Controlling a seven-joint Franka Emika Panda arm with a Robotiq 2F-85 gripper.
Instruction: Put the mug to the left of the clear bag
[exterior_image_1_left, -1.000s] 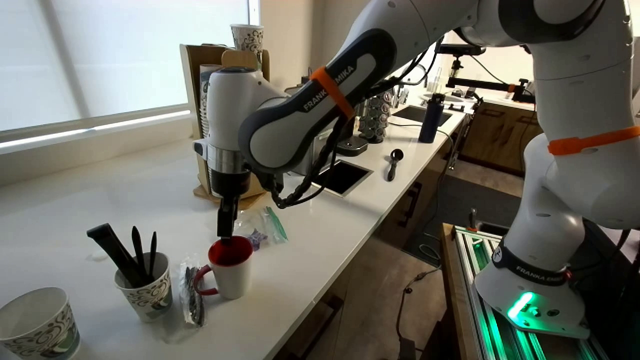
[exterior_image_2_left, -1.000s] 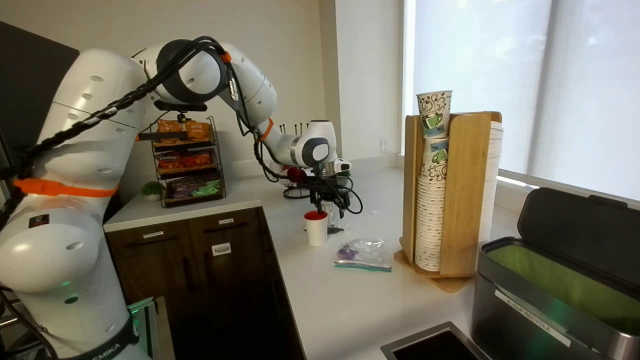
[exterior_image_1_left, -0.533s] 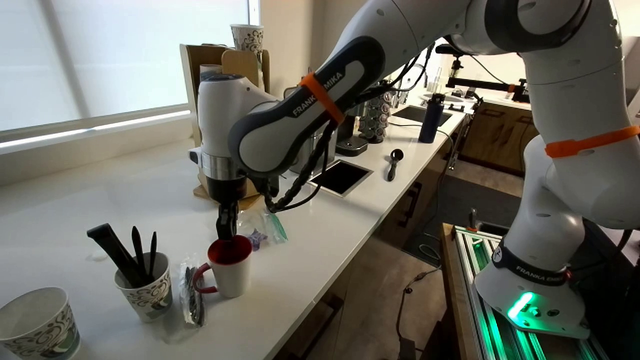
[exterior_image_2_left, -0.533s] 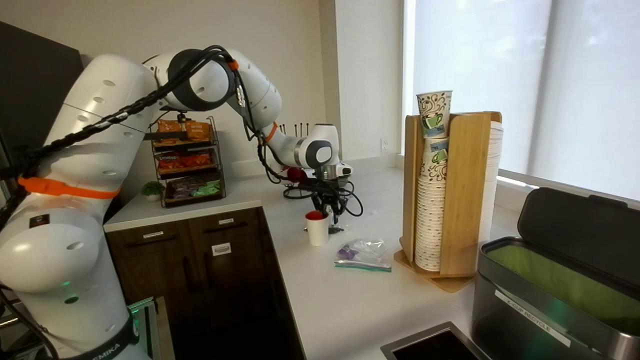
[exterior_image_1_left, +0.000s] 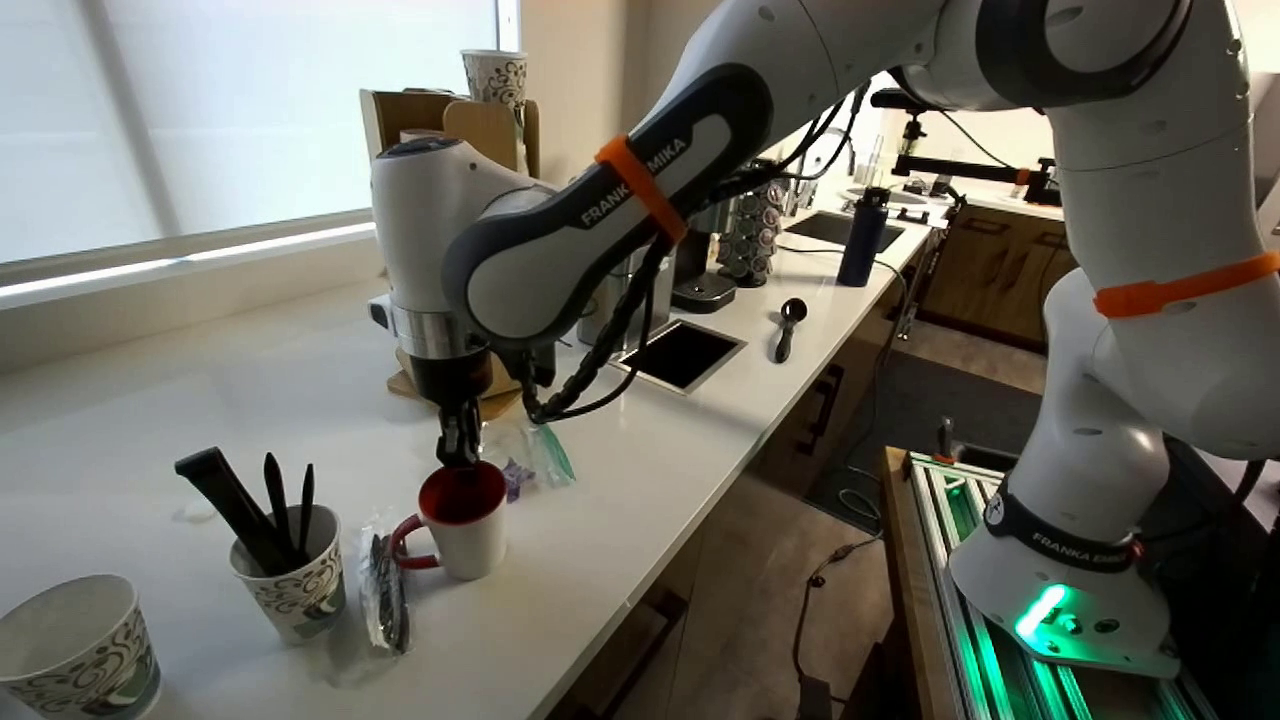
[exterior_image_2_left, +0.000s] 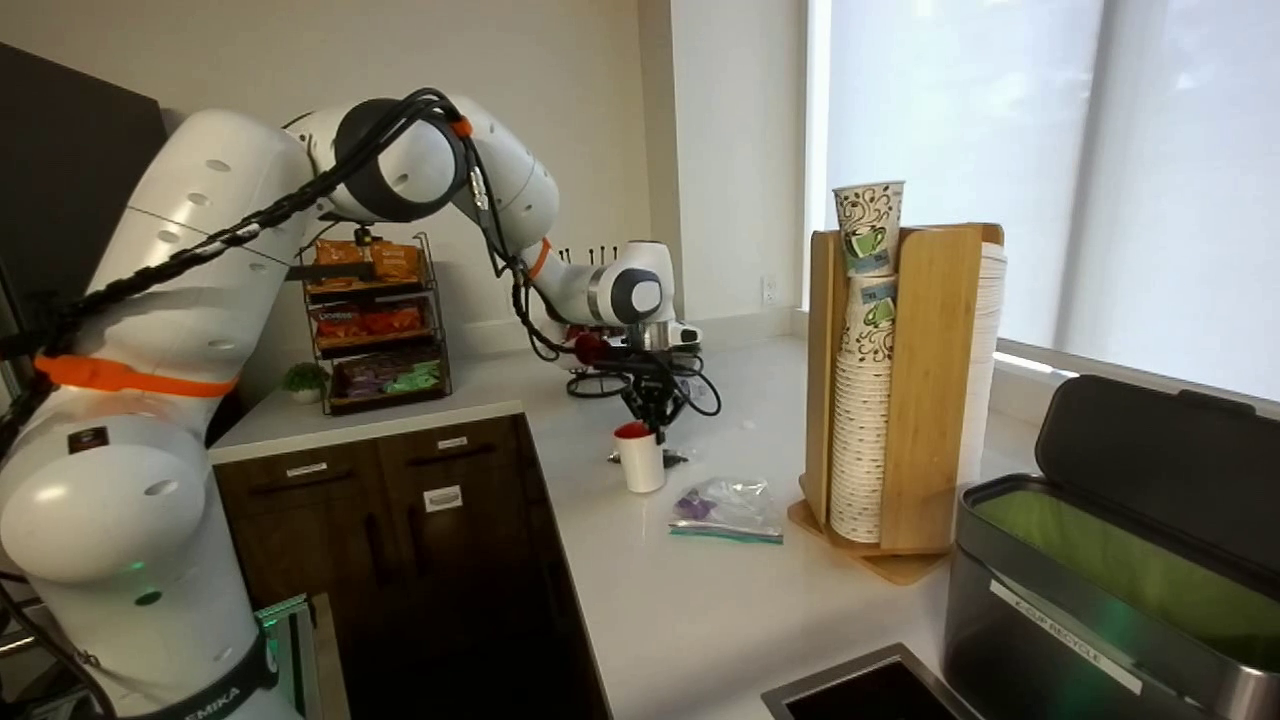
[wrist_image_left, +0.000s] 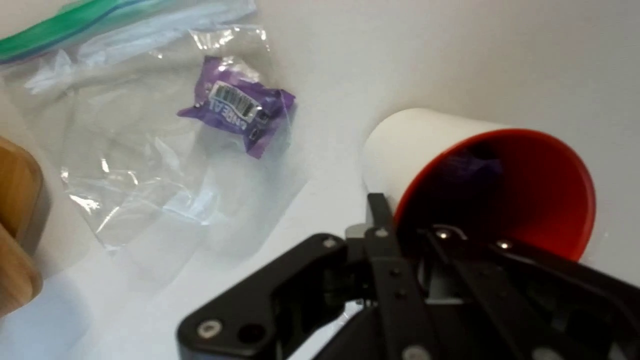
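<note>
The white mug (exterior_image_1_left: 470, 535) with red inside and red handle stands on the counter, leaning slightly in an exterior view; whether its base is lifted cannot be told. My gripper (wrist_image_left: 401, 220) is shut on its rim, one finger outside the wall and the other inside the red opening. Something dark purple (wrist_image_left: 472, 167) shows within the mug. The clear bag (wrist_image_left: 140, 135), with a green zip edge and a purple wrapper (wrist_image_left: 235, 105) in it, lies flat beside the mug, apart from it. In both exterior views the gripper (exterior_image_2_left: 656, 425) comes down from above the mug.
Plastic-wrapped dark utensils (exterior_image_1_left: 385, 590) lie by the mug handle. A paper cup with black utensils (exterior_image_1_left: 290, 575) and another paper cup (exterior_image_1_left: 85, 650) stand beyond. A wooden cup holder (exterior_image_2_left: 930, 400) rises behind the bag, near an open-lidded bin (exterior_image_2_left: 1100, 580). The counter's front edge is close.
The jaws have closed onto the mug's rim, after standing wider a second ago. The mug has shifted slightly and tipped a little. The wrist has moved slightly.
</note>
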